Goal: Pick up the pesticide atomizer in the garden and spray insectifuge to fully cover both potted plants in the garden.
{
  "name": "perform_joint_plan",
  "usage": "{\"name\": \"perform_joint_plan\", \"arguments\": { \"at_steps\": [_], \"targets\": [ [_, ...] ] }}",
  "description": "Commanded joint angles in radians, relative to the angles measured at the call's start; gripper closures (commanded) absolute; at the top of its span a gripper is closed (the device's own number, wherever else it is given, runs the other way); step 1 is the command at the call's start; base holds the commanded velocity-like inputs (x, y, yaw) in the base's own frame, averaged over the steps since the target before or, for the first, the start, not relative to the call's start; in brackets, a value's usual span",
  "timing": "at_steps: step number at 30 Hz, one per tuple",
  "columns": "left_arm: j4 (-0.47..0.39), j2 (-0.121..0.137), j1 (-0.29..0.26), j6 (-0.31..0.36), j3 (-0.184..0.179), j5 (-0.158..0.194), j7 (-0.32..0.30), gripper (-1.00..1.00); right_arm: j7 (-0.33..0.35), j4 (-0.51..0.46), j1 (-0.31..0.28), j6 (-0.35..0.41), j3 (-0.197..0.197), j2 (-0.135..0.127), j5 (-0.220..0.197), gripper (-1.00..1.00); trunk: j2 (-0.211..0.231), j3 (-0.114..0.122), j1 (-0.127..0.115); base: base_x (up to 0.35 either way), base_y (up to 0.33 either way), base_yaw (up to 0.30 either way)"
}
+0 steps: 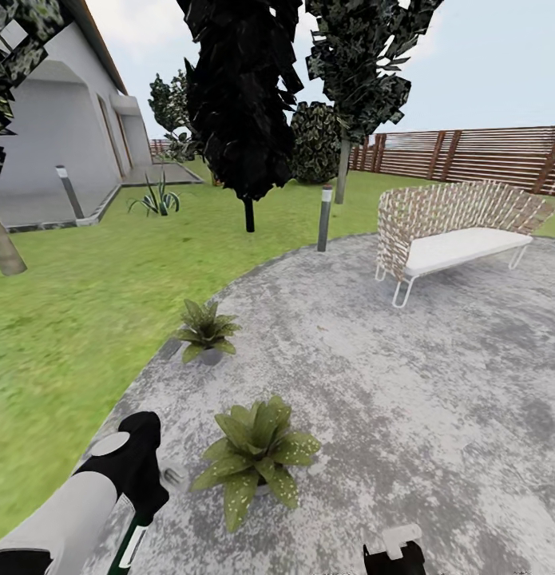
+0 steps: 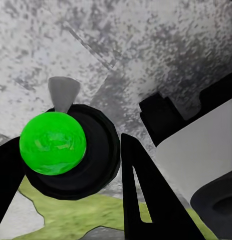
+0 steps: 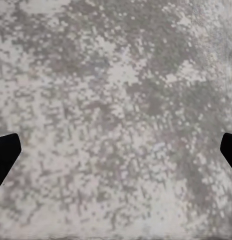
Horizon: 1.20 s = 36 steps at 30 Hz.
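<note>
Left hand [image 2: 65,165] clamped on pesticide atomizer [image 2: 53,142] at patio [image 1: 405,383] edge; right hand [image 3: 116,150] apart.

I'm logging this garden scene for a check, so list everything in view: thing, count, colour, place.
potted plants: 2, speckled green, near one on the patio, far one at its lawn edge
pesticide atomizer: 1, black head, grey nozzle, bright green top, between the left tool's fingers
patio: 1, speckled grey, centre and right
bench: 1, woven back, white seat, on the patio's far side
bollard lights: 2, grey, and
spiky plant: 1, green, lawn near the house
fence: brown slats, right background
left tool: black, shut on the atomizer
right tool: black tips wide apart over bare paving
</note>
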Motion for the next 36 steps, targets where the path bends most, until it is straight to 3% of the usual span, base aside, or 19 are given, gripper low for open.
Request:
{"name": "perform_joint_plan", "arguments": {
  "at_steps": [1, 15, 20, 22, 30, 36],
  "targets": [
    [-0.002, 0.001, 0.0, 0.01, -0.005, -0.005, -0.009, 1.0, -0.002, 0.001, -0.001, -0.003, 0.008, 0.0, -0.008, -1.0, 0.0, -0.001, 0.0, 0.0, 0.0, -0.262],
    [-0.004, 0.004, 0.0, 0.01, 0.001, -0.005, -0.009, 1.0, -0.002, 0.001, -0.001, -0.003, 0.009, 0.004, -0.008, -1.0, 0.0, -0.001, 0.0, -0.134, 0.196, -0.11],
    [-0.004, 0.004, 0.0, 0.01, 0.056, -0.005, -0.006, 1.0, -0.002, 0.001, -0.001, -0.003, 0.008, 0.002, -0.008, -1.0, 0.0, 0.002, 0.0, 0.014, 0.302, -0.242],
    [-0.004, 0.003, 0.0, 0.009, 0.067, -0.005, 0.022, 1.0, -0.002, 0.001, -0.001, -0.003, 0.008, 0.002, -0.008, -1.0, 0.0, 0.003, 0.0, 0.071, 0.302, -0.269],
    [-0.001, 0.002, 0.0, 0.009, 0.069, -0.005, 0.052, 1.0, -0.001, 0.0, -0.001, -0.002, 0.009, 0.004, -0.01, -1.0, 0.0, 0.005, 0.0, 0.086, 0.268, -0.251],
    [-0.001, 0.002, 0.0, 0.009, 0.069, -0.005, 0.052, 1.0, -0.002, 0.001, -0.001, -0.003, 0.008, 0.004, -0.01, -1.0, 0.0, 0.006, 0.0, 0.004, 0.029, -0.089]
  ]
}}
